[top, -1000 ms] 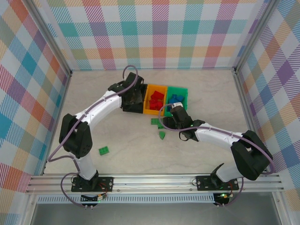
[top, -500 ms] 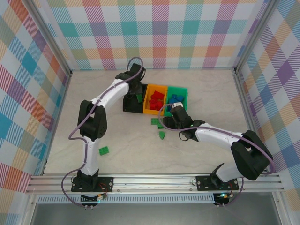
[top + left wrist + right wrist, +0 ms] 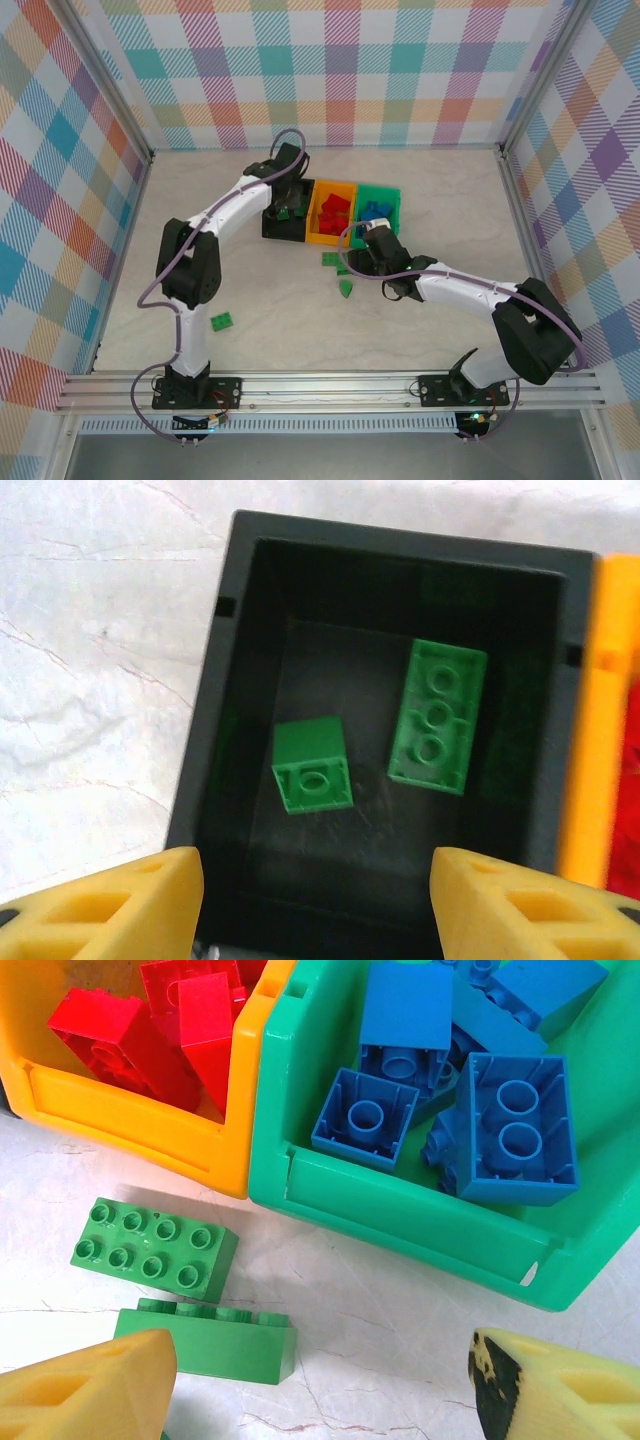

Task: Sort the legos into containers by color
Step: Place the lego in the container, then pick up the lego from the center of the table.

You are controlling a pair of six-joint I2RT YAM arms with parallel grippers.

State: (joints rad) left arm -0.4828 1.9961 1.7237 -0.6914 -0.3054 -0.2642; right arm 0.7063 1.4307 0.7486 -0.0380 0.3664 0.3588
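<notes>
Three bins stand side by side: the black bin point(image 3: 283, 220), the orange bin point(image 3: 331, 213) with red legos point(image 3: 165, 1020), and the green bin point(image 3: 379, 208) with blue legos point(image 3: 470, 1080). Inside the black bin point(image 3: 230, 680) lie two green legos, a small one point(image 3: 312, 765) and a longer one point(image 3: 438, 716). My left gripper point(image 3: 315, 900) hovers open above this bin, empty. My right gripper point(image 3: 320, 1385) is open over the table in front of the green bin point(image 3: 400, 1210), with two green legos point(image 3: 155, 1248) point(image 3: 205, 1344) at its left finger.
More green legos lie on the table: one near the front left point(image 3: 222, 321), and a few in the middle point(image 3: 346, 288) below the bins. Checkered walls enclose the table on three sides.
The left arm has swung back over the black bin; a green lego seen at its gripper half a second ago now lies in the bin. The right arm has not moved.
</notes>
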